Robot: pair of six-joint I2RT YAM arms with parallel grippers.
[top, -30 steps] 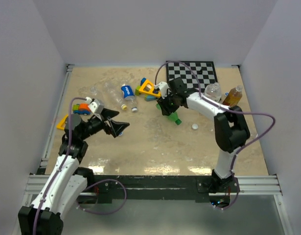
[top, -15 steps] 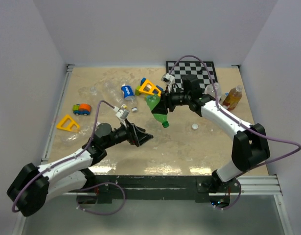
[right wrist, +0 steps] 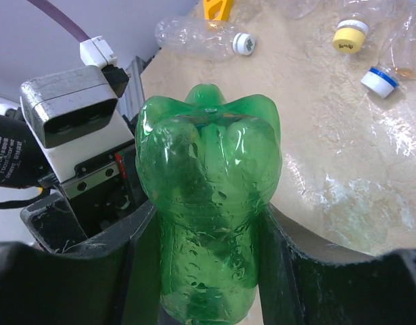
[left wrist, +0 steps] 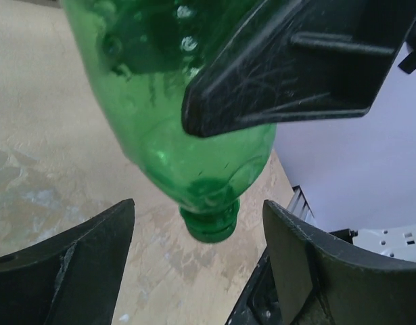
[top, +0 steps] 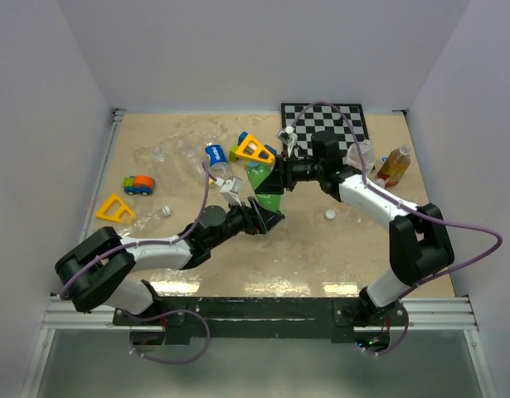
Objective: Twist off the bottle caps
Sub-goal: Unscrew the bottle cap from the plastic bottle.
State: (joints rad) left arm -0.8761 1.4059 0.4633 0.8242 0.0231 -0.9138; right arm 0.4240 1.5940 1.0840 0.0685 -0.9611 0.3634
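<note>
Left gripper: spread wide, fingers touching nothing.
Green cap: lower centre, between those fingers, on the down-pointing neck.
Green bottle: tilted, off the table.
Right gripper: pinching its body.
White cap: loose, right of centre.
</note>
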